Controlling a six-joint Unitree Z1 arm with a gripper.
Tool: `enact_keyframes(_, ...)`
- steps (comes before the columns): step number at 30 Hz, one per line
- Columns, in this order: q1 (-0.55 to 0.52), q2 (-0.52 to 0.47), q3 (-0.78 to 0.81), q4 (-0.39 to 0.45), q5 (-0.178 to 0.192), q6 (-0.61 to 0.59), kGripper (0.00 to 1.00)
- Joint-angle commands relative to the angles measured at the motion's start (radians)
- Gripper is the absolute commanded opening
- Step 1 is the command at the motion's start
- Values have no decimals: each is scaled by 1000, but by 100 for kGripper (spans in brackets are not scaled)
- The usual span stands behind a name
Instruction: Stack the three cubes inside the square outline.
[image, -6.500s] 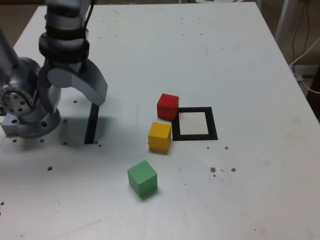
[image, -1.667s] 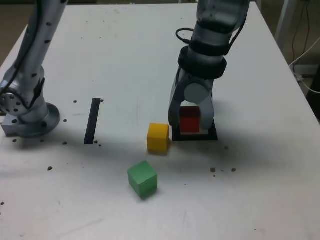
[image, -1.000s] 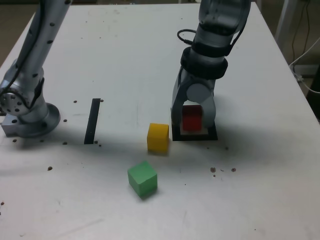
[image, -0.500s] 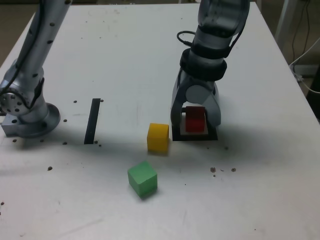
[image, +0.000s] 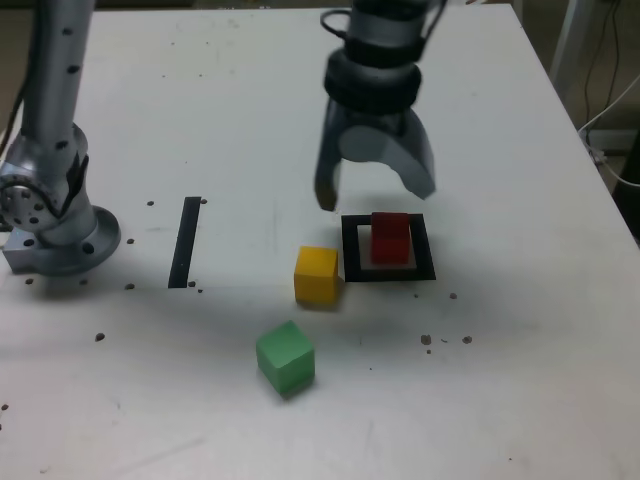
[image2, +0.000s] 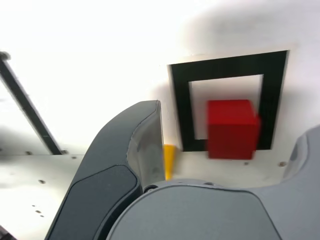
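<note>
The red cube (image: 390, 237) (image2: 232, 128) stands inside the black square outline (image: 349, 247) (image2: 181, 110), alone and free of the fingers. My gripper (image: 376, 196) hangs open above and just behind the outline, its two grey fingers spread wide with nothing between them. The yellow cube (image: 317, 275) sits on the table touching the outline's side toward the exterior view's left; only a sliver of the yellow cube (image2: 169, 161) shows past a finger in the wrist view. The green cube (image: 285, 357) lies nearer the front, apart from the others.
A straight black strip (image: 186, 241) (image2: 22, 111) lies on the white table toward the exterior view's left. The arm's grey base (image: 50, 225) stands at the left edge. Cables (image: 610, 110) hang beyond the table's right edge.
The gripper carried the red cube into the outline, opened, and has now risen away from it, shifting slightly toward the exterior view's left. The cube stays in the outline.
</note>
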Motion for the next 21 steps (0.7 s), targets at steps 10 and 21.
enact_keyframes(10,-105,-126,178,-10,-24,-40,100)
enact_keyframes(21,-189,-128,273,-77,-89,-53,99)
